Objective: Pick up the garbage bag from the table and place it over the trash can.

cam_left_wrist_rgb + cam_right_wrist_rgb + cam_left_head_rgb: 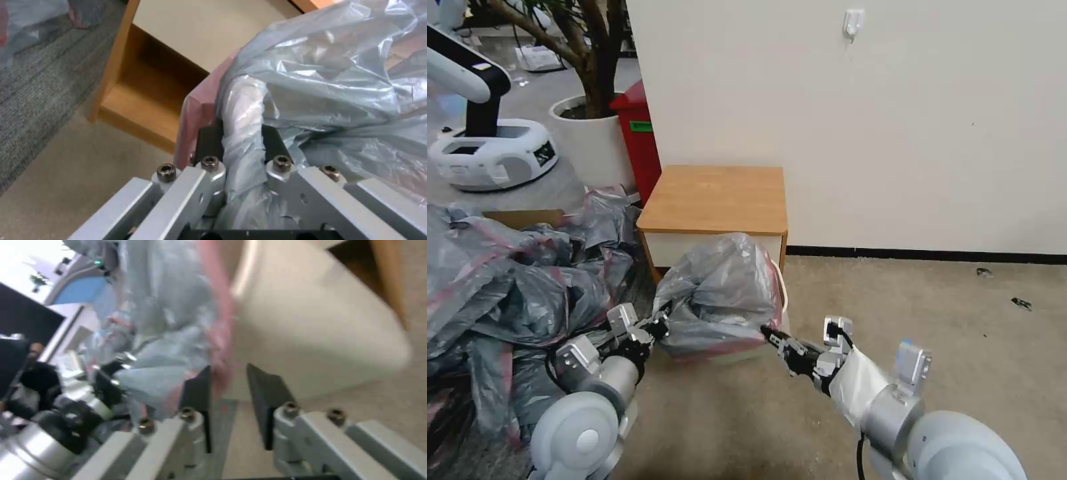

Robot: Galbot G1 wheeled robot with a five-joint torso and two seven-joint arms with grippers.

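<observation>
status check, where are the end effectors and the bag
Left end effector shut on garbage bag. Right end effector open astride its pink rim. Bag draped over trash can, fronting table. Nothing blocking.

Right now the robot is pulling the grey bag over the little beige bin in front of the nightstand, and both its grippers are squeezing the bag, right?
Not quite. The left gripper is squeezing the garbage bag, but the right wrist view shows the right gripper open, with the bag's pink rim in the gap between its fingers. The bag does cover the trash can in front of the table.

Translucent grey garbage bag (720, 293) with pink-red band; light-brown table (714, 197).
</observation>
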